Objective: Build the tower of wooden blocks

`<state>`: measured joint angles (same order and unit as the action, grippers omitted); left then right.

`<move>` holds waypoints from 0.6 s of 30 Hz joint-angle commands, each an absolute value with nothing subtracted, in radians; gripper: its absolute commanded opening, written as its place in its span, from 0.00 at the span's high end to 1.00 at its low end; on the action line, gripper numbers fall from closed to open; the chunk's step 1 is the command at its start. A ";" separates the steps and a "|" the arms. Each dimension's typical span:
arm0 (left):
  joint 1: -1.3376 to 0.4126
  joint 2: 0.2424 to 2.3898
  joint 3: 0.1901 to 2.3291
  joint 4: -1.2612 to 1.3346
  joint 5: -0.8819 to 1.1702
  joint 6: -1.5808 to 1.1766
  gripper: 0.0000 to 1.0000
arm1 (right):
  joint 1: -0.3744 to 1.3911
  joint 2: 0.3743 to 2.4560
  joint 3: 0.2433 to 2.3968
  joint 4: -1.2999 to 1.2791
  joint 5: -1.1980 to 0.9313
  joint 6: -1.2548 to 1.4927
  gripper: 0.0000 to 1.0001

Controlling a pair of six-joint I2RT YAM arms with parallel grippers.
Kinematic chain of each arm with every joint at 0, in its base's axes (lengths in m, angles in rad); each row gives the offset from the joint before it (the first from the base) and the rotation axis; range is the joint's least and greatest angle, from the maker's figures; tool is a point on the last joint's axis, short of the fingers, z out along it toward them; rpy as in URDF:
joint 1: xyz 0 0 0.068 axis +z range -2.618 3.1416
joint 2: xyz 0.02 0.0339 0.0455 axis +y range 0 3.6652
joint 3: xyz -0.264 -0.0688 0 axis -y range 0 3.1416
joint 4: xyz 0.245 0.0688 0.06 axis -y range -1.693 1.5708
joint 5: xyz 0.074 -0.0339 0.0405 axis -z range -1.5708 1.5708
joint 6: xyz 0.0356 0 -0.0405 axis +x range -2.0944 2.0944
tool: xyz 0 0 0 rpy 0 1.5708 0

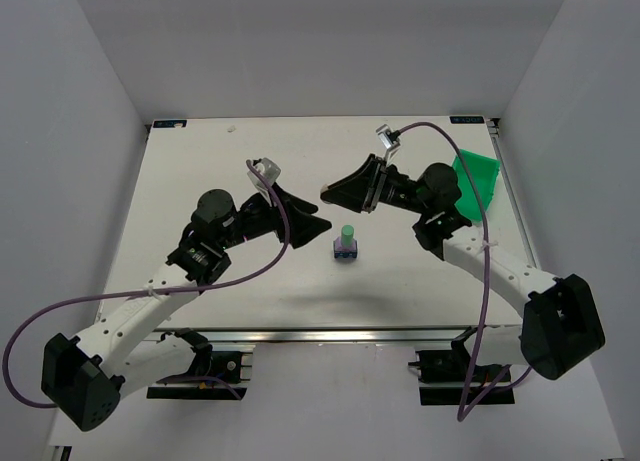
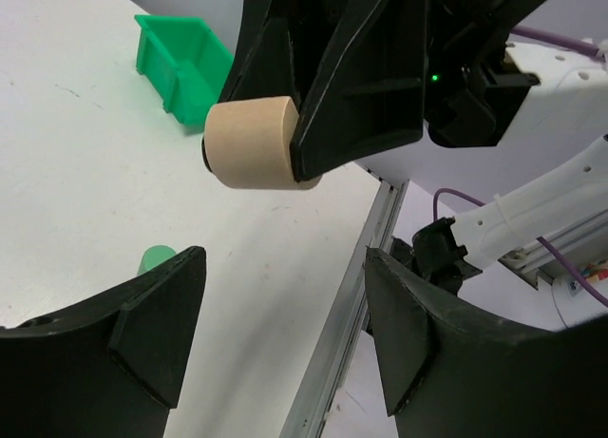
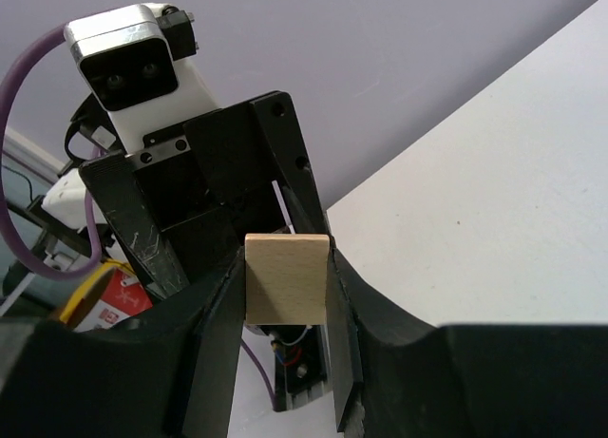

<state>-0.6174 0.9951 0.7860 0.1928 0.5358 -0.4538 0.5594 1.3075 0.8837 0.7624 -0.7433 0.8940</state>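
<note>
Two grippers meeting above the table [image 1: 200, 161]. We see the right gripper [image 1: 328, 191] clamped on a cream block [image 3: 287, 276], which sits between its fingers [image 3: 214, 333] with much of its rounded body projecting clear of them to one side. The left gripper [image 2: 285, 295] faces it with its fingers [image 2: 157, 333] apart and nothing between them; the cream block hangs beyond and above those fingertips. The wood block tower [image 1: 346, 243], with a mint green block [image 2: 155, 259] on top of a lilac and a dark blue one, stands well below both sets of fingertips.

We judge three hazards. The round block, held by a short length, may pivot or slip out when it is lowered. The tower is narrow, so a block set down off-centre would probably roll off or tip the stack. The fingertips of the two grippers are close together, so a careless swing of the open left fingers could knock the held block.
</note>
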 commanded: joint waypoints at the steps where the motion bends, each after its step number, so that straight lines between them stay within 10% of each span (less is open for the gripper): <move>1: -0.620 0.999 0.773 0.267 0.500 -0.517 0.23 | 0.586 1.267 0.862 0.801 -0.643 0.930 0.69; 18: -0.627 1.040 0.759 0.354 0.281 -0.611 0.42 | 0.683 1.239 0.813 0.839 -0.451 0.966 0.63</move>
<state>-0.6247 1.0420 0.7601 0.3470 0.3870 -0.6033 0.6567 1.2694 0.8017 0.7895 -0.4770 0.9611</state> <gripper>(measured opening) 0.588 0.407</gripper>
